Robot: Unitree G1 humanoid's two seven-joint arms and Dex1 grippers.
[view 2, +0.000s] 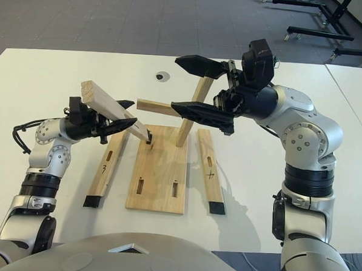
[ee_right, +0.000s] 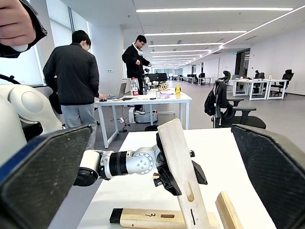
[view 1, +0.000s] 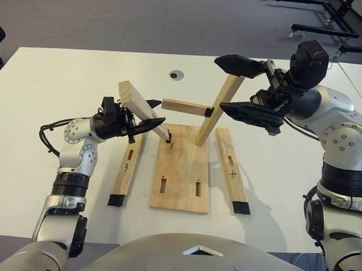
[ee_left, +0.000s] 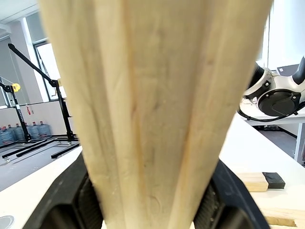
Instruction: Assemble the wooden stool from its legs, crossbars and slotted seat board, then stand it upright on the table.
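The slotted seat board [view 1: 181, 172] lies flat mid-table. My left gripper [view 1: 160, 112] is shut on a wooden leg [view 1: 137, 100], which is tilted with its lower end at a slot near the board's far left corner. This leg rises close between the fingers in the left wrist view [ee_left: 152, 109]. A second leg [view 1: 213, 116] stands tilted in the board, and a crossbar [view 1: 183, 107] sticks out of it to the left. My right gripper [view 1: 220, 84] is open wide, one finger above and one beside that leg. Two more legs lie flat, one on the left [view 1: 126, 169] and one on the right [view 1: 232, 170].
A round cable hole [view 1: 176, 74] sits in the white table [view 1: 48, 116] behind the parts. Another table edge [view 1: 360, 72] adjoins at the right. Black metal racks [view 1: 323, 27] stand on the floor beyond.
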